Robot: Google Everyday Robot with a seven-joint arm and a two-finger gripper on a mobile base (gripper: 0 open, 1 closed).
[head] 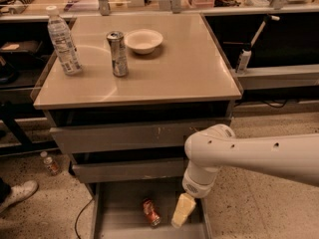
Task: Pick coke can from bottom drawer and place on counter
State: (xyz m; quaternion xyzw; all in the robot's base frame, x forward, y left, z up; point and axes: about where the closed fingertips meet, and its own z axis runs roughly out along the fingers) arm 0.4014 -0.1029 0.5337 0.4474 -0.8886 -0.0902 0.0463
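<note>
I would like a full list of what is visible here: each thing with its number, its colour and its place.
coke can: one, red, on the floor of the bottom drawer
bottom drawer: one, grey, open, lowest of three
upper drawers: two, grey, above it
counter: one, beige-tan, top of the cabinet
water bottle: one, clear, upright at the counter's left side
tall can: one, silver-grey, upright on the counter, left of the bowl
bowl: one, white, on the counter towards the back
small bottle: one, clear, on the speckled floor left of the cabinet
shoe: one, white, on the floor at lower left
robot arm: one, white, reaching in from the right
gripper: one, pale yellow, in the bottom drawer, right of the coke can, apart from it
</note>
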